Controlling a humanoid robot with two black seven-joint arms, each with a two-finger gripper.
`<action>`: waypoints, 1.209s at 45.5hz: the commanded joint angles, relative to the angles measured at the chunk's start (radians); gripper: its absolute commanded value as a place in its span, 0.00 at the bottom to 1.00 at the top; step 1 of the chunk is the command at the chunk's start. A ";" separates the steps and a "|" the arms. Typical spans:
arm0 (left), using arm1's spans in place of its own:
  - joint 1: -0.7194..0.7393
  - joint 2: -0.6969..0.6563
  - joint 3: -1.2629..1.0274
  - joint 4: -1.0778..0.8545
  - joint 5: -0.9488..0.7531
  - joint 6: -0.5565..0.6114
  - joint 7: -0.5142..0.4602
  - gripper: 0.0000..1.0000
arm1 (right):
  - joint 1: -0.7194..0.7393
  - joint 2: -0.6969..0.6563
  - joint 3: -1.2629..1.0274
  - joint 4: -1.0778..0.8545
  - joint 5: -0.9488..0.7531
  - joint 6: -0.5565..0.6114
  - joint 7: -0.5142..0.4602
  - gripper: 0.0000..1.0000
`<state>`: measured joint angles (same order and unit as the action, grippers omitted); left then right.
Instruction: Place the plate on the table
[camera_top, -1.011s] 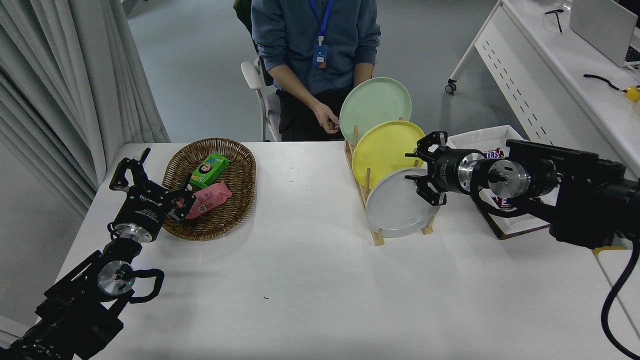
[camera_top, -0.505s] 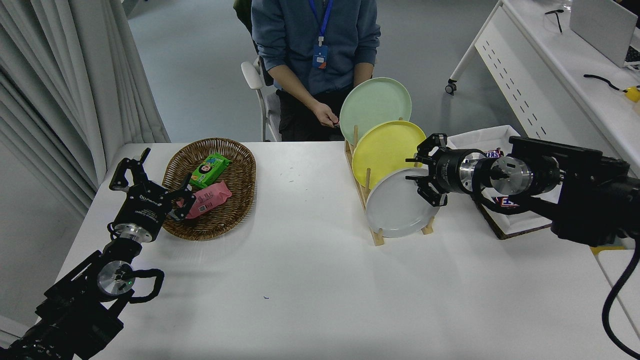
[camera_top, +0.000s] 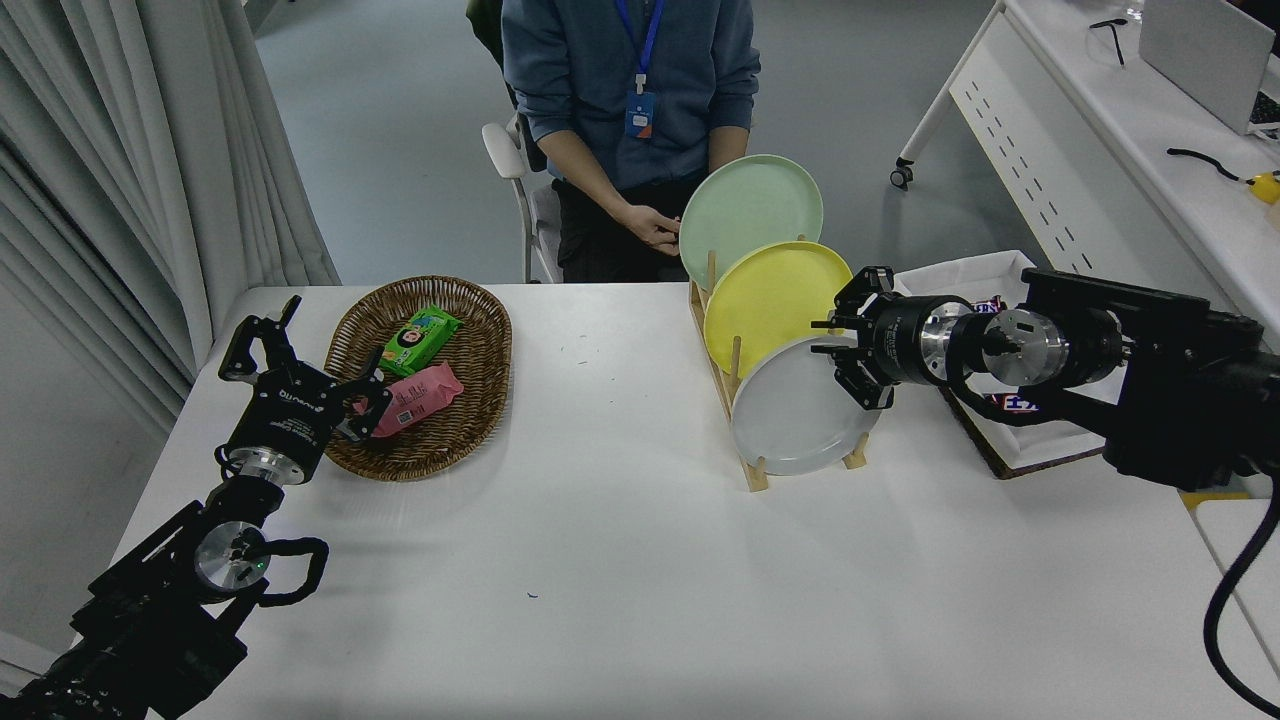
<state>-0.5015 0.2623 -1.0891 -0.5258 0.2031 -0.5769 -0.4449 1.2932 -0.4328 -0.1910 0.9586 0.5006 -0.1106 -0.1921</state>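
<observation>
The light-grey plate (camera_top: 795, 415) stands on edge in the front slot of a wooden rack (camera_top: 752, 470) on the white table (camera_top: 620, 560). A yellow plate (camera_top: 765, 300) and a pale green plate (camera_top: 745, 210) stand behind it. My right gripper (camera_top: 845, 340) is open at the grey plate's upper right rim, one finger above the rim and one in front of it, not closed on it. My left gripper (camera_top: 300, 345) is open and parked at the lower left beside the basket.
A wicker basket (camera_top: 420, 450) with a green packet (camera_top: 418, 338) and a pink packet (camera_top: 415, 398) sits at the left. A white box (camera_top: 965, 272) with candy bars lies behind my right arm. A person (camera_top: 630, 120) sits at the far side.
My right gripper has stayed in place at the grey plate's rim. The person's hand has lifted a little. The left arm has not moved.
</observation>
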 joint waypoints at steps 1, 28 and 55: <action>0.000 0.000 0.000 0.000 0.001 0.000 0.000 1.00 | 0.000 0.000 0.001 0.000 0.003 -0.001 -0.003 0.21; 0.000 0.000 0.000 0.000 -0.001 0.000 0.000 1.00 | -0.003 0.002 0.015 -0.001 -0.004 -0.012 -0.003 0.18; 0.000 0.000 0.000 0.001 0.001 0.000 0.000 1.00 | -0.003 0.002 0.016 -0.006 -0.004 -0.012 -0.003 0.11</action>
<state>-0.5015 0.2623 -1.0891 -0.5258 0.2029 -0.5767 -0.4448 1.2903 -0.4311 -0.1755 0.9542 0.4971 -0.1237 -0.1949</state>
